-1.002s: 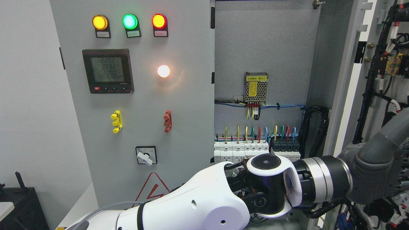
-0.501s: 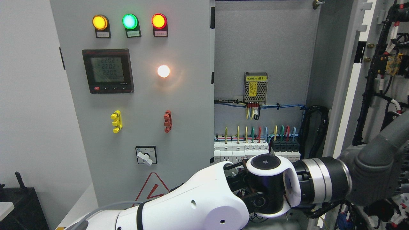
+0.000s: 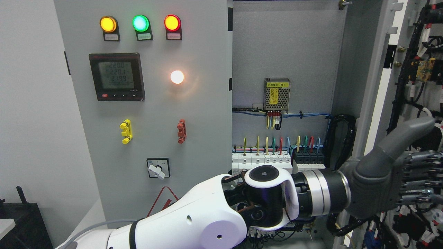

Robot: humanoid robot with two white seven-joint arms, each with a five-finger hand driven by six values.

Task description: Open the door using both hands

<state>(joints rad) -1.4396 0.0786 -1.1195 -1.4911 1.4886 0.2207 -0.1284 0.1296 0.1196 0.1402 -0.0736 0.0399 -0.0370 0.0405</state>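
Left hand (image 3: 398, 186) now drawn back leftward, fingers (image 3: 420, 180) extended, empty, beside open door (image 3: 375, 86).

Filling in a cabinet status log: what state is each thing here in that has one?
Right door: swung open, wiring side showing.
Left door: closed.
Amber lamp: lit.
Green lamp: lit.
Red lamp: lit.
White lamp: lit.
Meter: on, digits showing.
Rotary switch: knob pointing lower right.
Left hand: thumb raised, fingers extended, holding nothing.
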